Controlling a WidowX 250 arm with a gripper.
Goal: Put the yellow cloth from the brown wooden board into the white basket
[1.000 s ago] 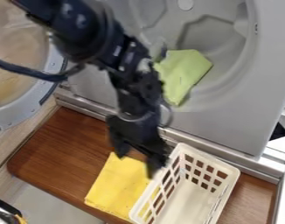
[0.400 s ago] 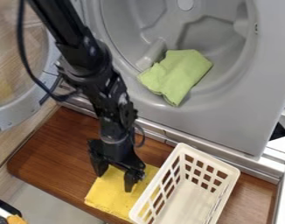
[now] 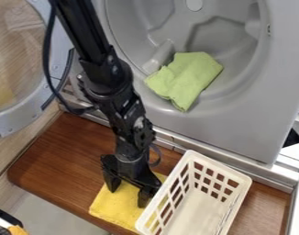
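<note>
1. From where I stand, the black two-finger gripper (image 3: 128, 194) hangs over the flat yellow cloth (image 3: 115, 209), its fingers (image 3: 144, 197) apart, one towards each side of the cloth's upper part. I can't tell whether the tips touch it.

2. The cloth lies on the brown wooden tabletop (image 3: 60, 158), just beside the white plastic basket with square holes (image 3: 220, 163). Behind them, a crumpled light-green cloth (image 3: 187, 78) lies at the mouth of the grey machine drum (image 3: 229, 50).

3. To pinch something this thin, I'd want both tips right down on the fabric, pressing lightly, so that closing gathers a fold between them instead of skimming over the top. Scraping hard at the wood would do no good.

4. The finger nearer the basket looks tight against its side; I'd keep that one clear of the rim, lest it nudge the basket or snag a hole.

5. Compared with the last glimpse, the gripper has shifted slightly towards the basket and lower in my view, fingers apart both times. Both cloths and the basket look unmoved.
</note>
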